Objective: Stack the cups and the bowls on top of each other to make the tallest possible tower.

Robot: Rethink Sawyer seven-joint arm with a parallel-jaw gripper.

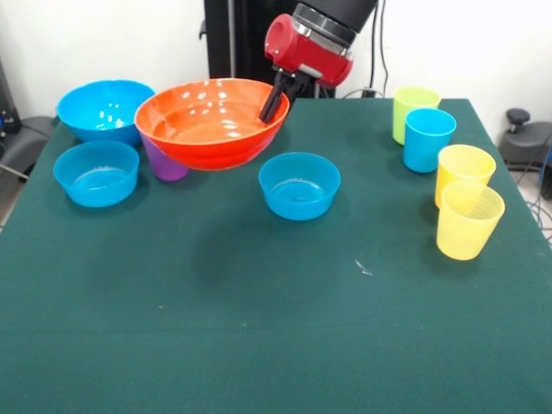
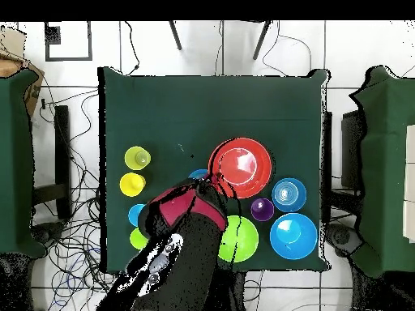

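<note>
My gripper point(image 1: 274, 102) is shut on the right rim of the wide orange bowl point(image 1: 211, 121) and holds it tilted above the table; one dark finger shows inside the bowl. In the overhead view the gripper point(image 2: 212, 180) is at the orange bowl's point(image 2: 241, 168) edge. The purple cup point(image 1: 164, 164) stands on the table, partly hidden behind the orange bowl. Two small blue bowls point(image 1: 97, 172) point(image 1: 299, 185) and the large blue bowl point(image 1: 105, 108) sit separately. The lime green bowl point(image 2: 241, 239) shows only overhead. No stacked column shows.
At the right stand the lime green cup point(image 1: 414, 112), the blue cup point(image 1: 429, 138) and two yellow cups point(image 1: 464, 172) point(image 1: 468, 220). The green table point(image 1: 259, 328) has open room at the front. My arm point(image 2: 190, 243) covers part of the table overhead.
</note>
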